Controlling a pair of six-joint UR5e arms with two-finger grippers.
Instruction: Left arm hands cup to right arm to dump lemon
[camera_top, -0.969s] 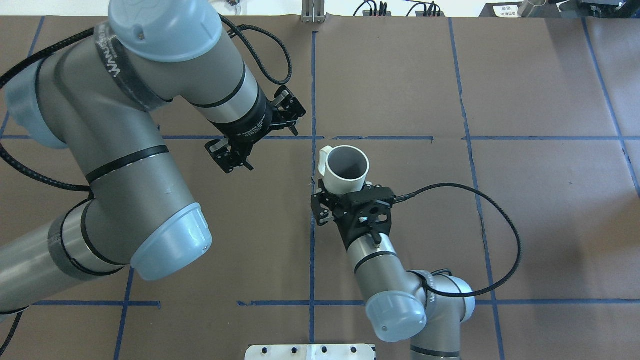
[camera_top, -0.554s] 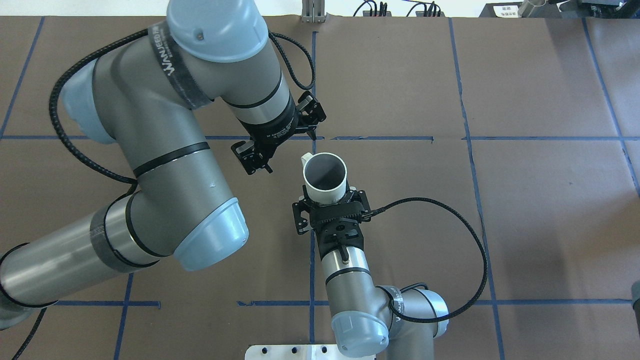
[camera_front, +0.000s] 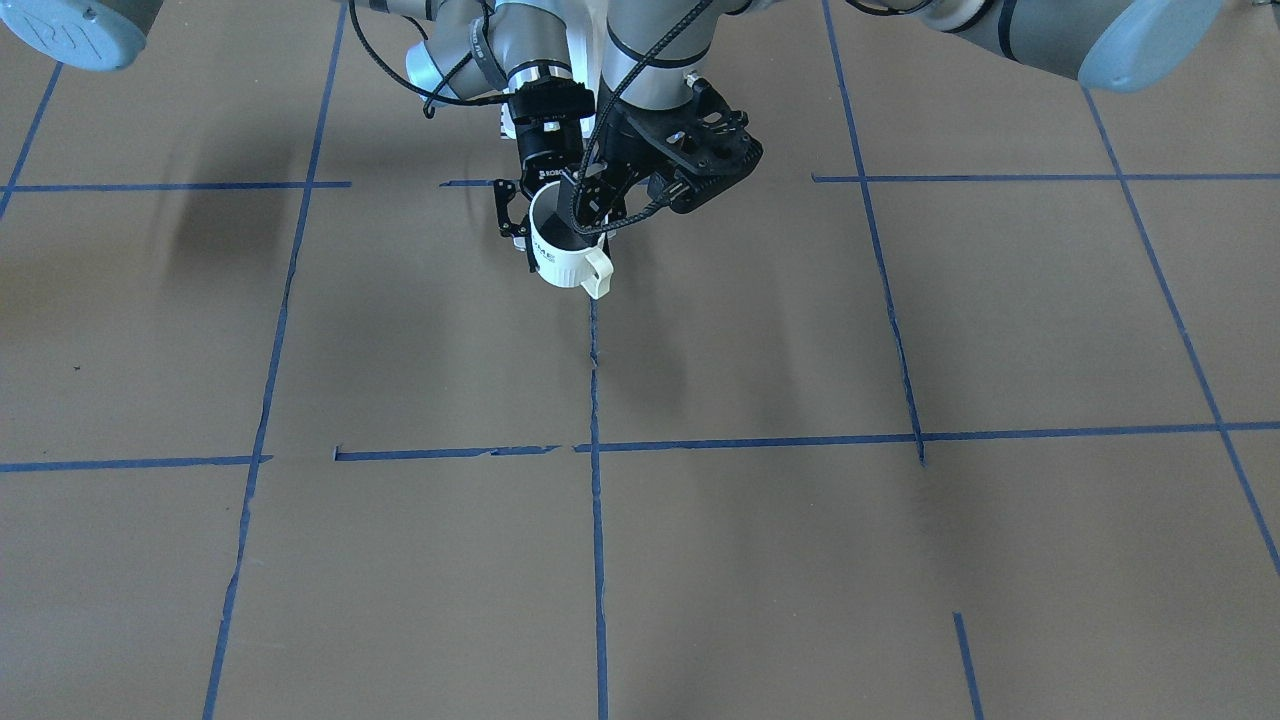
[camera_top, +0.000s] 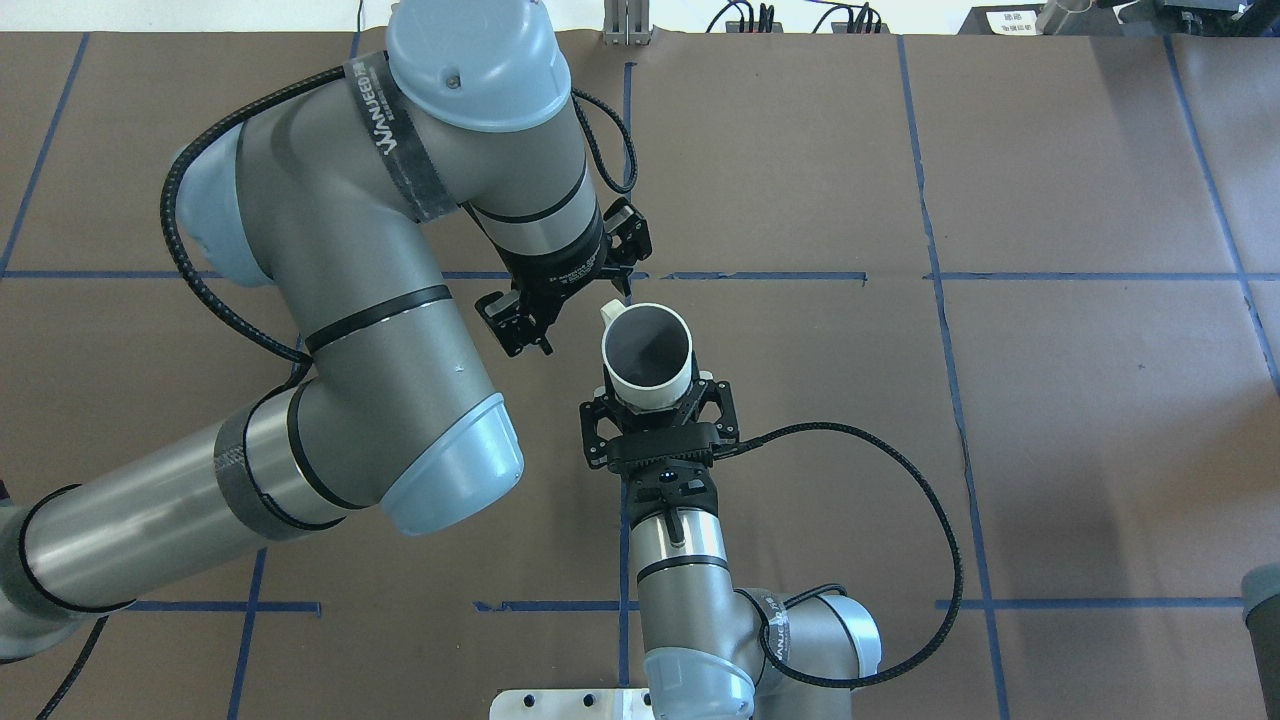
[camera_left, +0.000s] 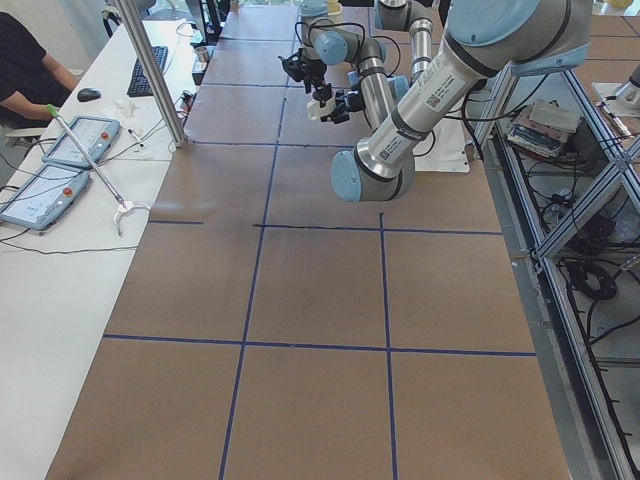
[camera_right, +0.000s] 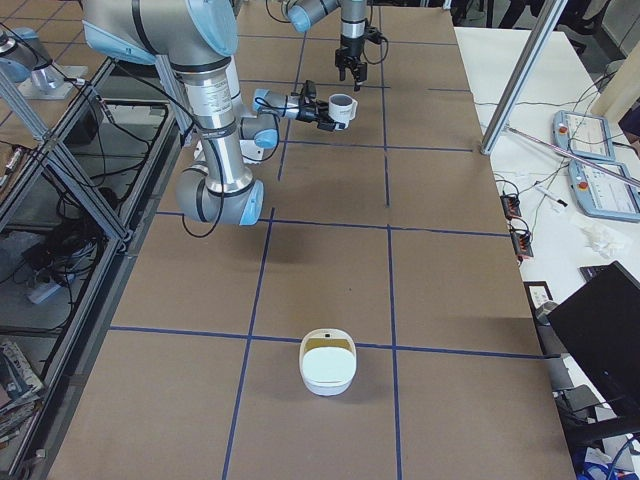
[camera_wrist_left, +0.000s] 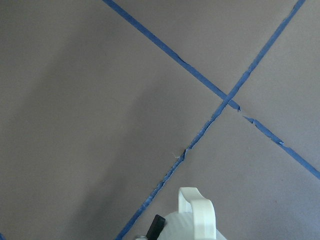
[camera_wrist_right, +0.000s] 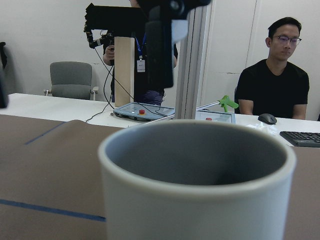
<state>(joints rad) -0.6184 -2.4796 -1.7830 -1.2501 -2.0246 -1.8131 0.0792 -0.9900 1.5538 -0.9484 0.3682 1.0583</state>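
ok so the right gripper (camera_top: 655, 390) is clamped onto the cup (camera_top: 645, 350). Its 2 thin fingers (camera_top: 718, 412) are pinched in on the white wall from both sides, coming at it from the cup's 6 o'clock in the overhead view. The cup is upright with its mouth up, near the middle of the table (camera_top: 1050, 400), right over 1 of the blue tape lines (camera_top: 625, 150). Its handle (camera_top: 610, 312) sticks out toward 10 o'clock.

The left gripper (camera_top: 585, 320) is spread wide and has nothing in it. It sits at the cup's 10 o'clock, with 1 fingertip just beside the handle. I honestly can't tell if it's touching. The left wrist view looks straight down at the table, and only the handle, part of the cup's wall and a black fingertip poke in at 6 o'clock.

The lemon isn't in there. The grey inside is empty, and the right wrist view gets the whole rim and some of the inside.

Count:
- 2 arms, the left arm (camera_top: 330, 300) and the right arm (camera_top: 680, 560), with 1 gripper each
- 1 cup
- 1 white container (camera_right: 328, 382) with a yellowish inside, well apart from the cup at its 6 o'clock in the exterior right view
- 1 man in a black tee (camera_wrist_right: 277, 85) sitting at the white desk (camera_wrist_right: 50, 107) past the table
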